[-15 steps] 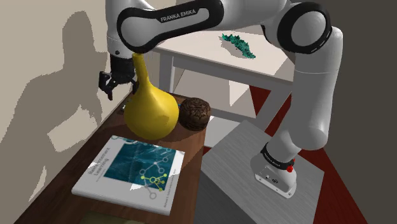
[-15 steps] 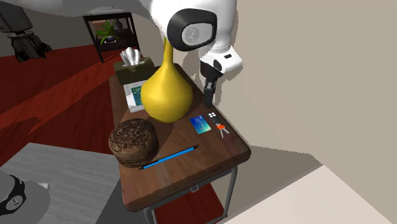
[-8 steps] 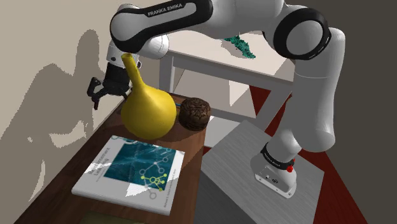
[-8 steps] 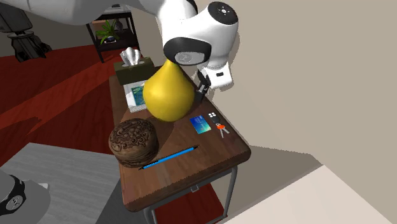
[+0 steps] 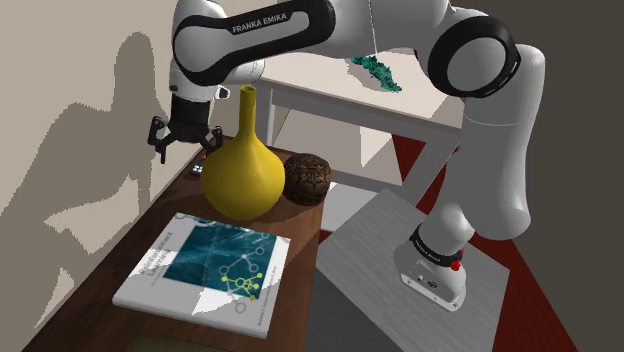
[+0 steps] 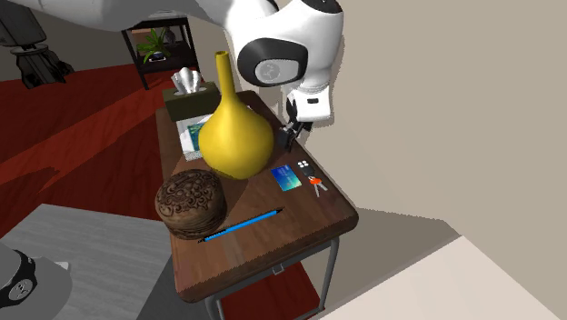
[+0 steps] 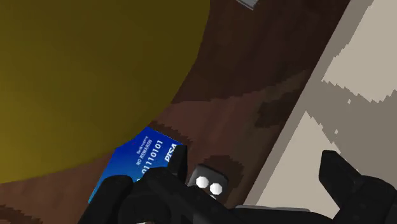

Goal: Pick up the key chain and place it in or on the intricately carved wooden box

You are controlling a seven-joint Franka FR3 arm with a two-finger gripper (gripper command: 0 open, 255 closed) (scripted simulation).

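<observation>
In the shoulder view, the gripper (image 5: 186, 134) hangs over the far end of the bench (image 5: 100, 268). Its fingers are spread, with nothing between them. Just beside it stands the yellow vase (image 5: 240, 178), a smooth, glossy bulb with a long thin neck. On the vase's other side sits the carved box (image 5: 307, 179), round, squat and dark brown, with rough relief all over. A book (image 5: 205, 265) with a teal cover lies flat nearer the camera.

In the second exterior view, the key chain (image 6: 313, 176) lies flat on the dark wood-grain top near the wall-side edge, just beside a blue card (image 6: 286, 177). It is a small black fob with white buttons and reddish keys attached. The gripper hovers near it, between the vase and the wall. The box stands well apart across the bench, with a blue pencil (image 6: 241, 225) close by it.

In the wrist view, the fob's white dots show just beside one finger, with the card's white lettering and the vase's belly close.

The key chain is probably light. The fob looks stiff, while the keys would likely dangle loose. Pinching the fob across its narrow sides, low against the wood, seems best, since smooth plastic may slip. The vase could tip if nudged.
</observation>
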